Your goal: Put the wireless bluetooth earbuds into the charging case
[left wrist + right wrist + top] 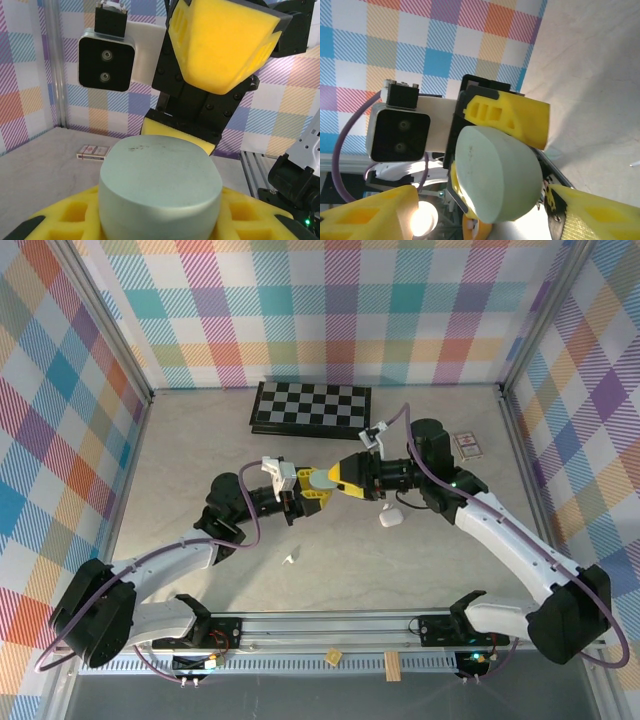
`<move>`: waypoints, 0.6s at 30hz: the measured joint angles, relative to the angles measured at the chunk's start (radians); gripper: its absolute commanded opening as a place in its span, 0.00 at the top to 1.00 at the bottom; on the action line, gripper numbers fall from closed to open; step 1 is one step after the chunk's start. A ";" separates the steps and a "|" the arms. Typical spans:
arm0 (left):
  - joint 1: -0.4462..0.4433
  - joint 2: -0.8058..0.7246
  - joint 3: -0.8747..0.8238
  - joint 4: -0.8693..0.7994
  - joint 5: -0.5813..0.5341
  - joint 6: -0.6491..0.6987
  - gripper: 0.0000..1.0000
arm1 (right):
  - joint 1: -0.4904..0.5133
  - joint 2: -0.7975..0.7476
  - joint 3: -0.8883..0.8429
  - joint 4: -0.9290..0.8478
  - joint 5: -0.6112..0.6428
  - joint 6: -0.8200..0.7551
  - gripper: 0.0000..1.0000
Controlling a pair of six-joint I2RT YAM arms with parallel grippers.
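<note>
On the pale table (200,450), against its far edge, lies a folded chessboard (310,407), the largest loose item there. Above the middle of the table the two arms meet tip to tip. The left gripper (312,490) is clamped on a mint-green charging case (160,180), with its yellow fingers pressed to the case's sides (the smooth, rounded face points toward the other arm). The case is held up off the table. The right gripper (338,478) faces it from the right with its jaws parted. In the left wrist view one yellow finger stands above the case and the other behind it, and whether either touches the case cannot be told. Just near and to the right of the two grippers, a white charging case (390,519) rests on the table. A small card box (467,445) lies at the far right, close to the wall. Smallest of all, a tiny white earbud (291,558) lies on the table on the near side of the left gripper, well apart from both cases.
</note>
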 measured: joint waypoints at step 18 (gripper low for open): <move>0.006 0.010 0.008 0.047 0.001 -0.006 0.42 | 0.003 0.046 -0.013 0.113 0.026 0.089 0.79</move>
